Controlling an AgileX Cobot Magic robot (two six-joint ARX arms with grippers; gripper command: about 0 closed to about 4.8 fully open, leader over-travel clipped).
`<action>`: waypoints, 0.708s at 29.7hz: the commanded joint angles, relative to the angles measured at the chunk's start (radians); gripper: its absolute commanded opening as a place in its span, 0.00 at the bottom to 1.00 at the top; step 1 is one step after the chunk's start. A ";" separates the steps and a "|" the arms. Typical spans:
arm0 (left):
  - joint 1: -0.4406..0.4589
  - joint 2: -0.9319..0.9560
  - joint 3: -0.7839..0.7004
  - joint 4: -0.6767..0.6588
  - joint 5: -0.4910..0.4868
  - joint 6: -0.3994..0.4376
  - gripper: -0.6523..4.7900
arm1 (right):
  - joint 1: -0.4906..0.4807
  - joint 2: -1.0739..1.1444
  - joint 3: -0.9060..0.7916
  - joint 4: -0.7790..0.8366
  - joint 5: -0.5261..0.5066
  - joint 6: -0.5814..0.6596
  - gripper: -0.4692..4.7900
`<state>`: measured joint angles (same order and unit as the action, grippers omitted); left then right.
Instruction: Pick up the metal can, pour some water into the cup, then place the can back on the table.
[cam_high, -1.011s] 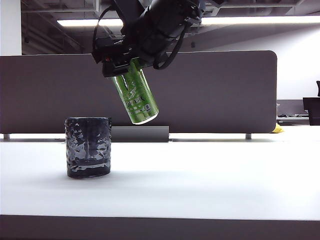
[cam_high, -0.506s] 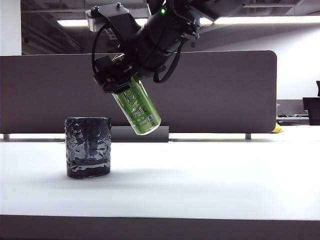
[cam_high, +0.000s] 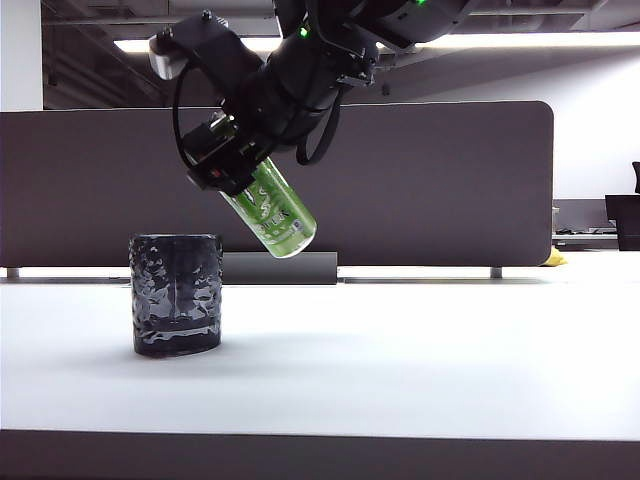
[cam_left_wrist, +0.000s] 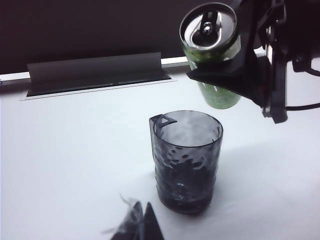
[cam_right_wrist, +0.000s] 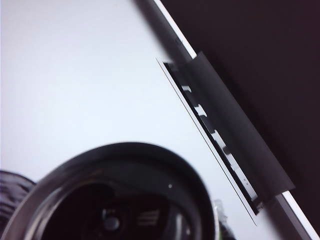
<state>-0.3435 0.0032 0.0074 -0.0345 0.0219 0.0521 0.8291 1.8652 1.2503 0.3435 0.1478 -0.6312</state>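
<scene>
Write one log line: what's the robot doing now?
right gripper: shut on metal can, tilted above table | cup: upright | left gripper: shut, empty

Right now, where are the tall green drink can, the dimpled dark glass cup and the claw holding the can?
tall green drink can (cam_high: 275, 215), exterior view, printed side.
dimpled dark glass cup (cam_high: 177, 296), exterior view, front wall.
right gripper (cam_high: 232, 160), exterior view, claw clamping the can.

A ceiling strip light (cam_high: 520, 40) glares overhead; the white bench (cam_high: 420, 350) washes out (wrist views especially), and the right wrist foreground blurs.
</scene>
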 joint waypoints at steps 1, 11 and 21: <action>0.003 0.001 0.002 0.013 0.001 0.000 0.11 | 0.003 -0.007 0.008 -0.002 0.011 -0.034 0.67; 0.003 0.001 0.002 0.013 0.001 0.000 0.11 | 0.003 -0.007 0.007 -0.027 0.041 -0.115 0.67; 0.003 0.001 0.002 0.013 0.001 0.000 0.11 | 0.003 -0.007 0.007 -0.054 0.041 -0.200 0.67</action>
<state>-0.3435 0.0032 0.0074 -0.0345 0.0219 0.0521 0.8288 1.8652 1.2503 0.2680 0.1833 -0.8028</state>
